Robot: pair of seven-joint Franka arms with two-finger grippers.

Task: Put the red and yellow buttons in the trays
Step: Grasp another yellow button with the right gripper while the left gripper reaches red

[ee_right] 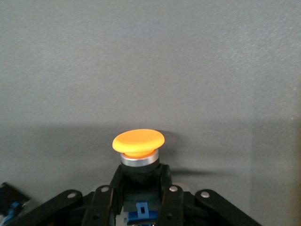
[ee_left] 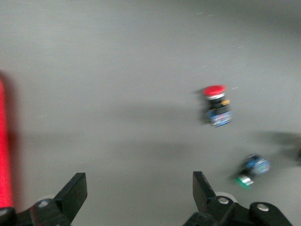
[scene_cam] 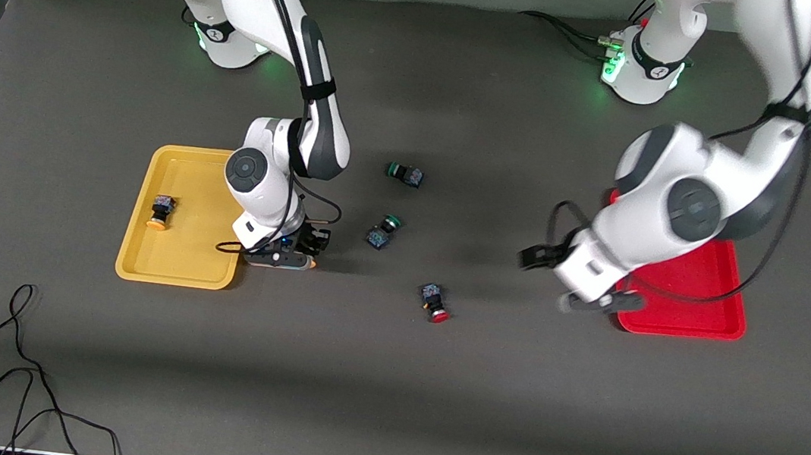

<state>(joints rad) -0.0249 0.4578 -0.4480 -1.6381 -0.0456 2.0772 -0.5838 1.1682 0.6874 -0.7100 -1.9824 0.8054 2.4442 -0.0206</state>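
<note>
Beside the yellow tray (scene_cam: 176, 262), at its corner toward the table's middle, the right gripper (scene_cam: 293, 251) sits low on the mat, clamped on a yellow-capped button (ee_right: 138, 142); a shallow pinch could let it twist out during the lift. One yellow button (scene_cam: 161, 211) already lies inside that tray. Over the mat beside the red tray (scene_cam: 701, 311), the left gripper (ee_left: 136, 193) hangs with jaws apart; the red-capped button (scene_cam: 435, 302) lies mid-table, nearer the front camera than two green-capped buttons (scene_cam: 382, 231), which could be grabbed by mistake

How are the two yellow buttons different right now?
One yellow button lies inside the yellow tray; the other yellow button sits on the dark mat beside that tray. The first lies free, untouched; the second is squeezed in the right gripper, jaws shut on its body. Both have orange-yellow caps.
</note>
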